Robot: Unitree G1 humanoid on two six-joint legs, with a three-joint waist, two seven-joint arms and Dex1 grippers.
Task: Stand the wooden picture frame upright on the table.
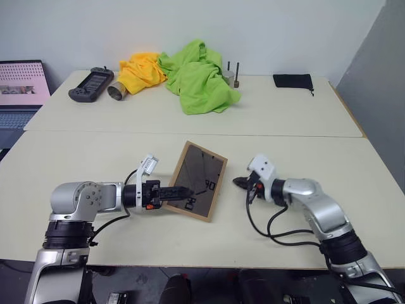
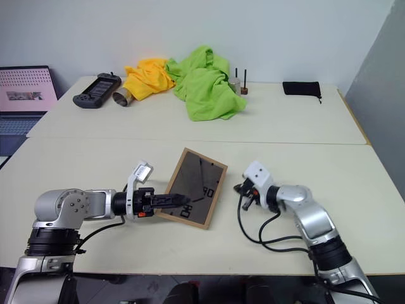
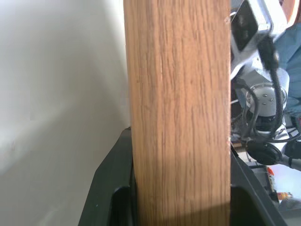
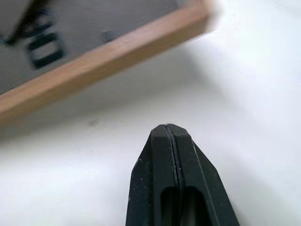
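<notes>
Frame gripped at its edge, tilted on the near table.
Left gripper (image 1: 180,193) pinches the wooden picture frame (image 1: 201,176) by one side, dark back facing up, its lower edge on the table (image 1: 304,145). Right gripper (image 1: 239,183) sits just beside it, fingers pressed together, apart from the frame.
</notes>
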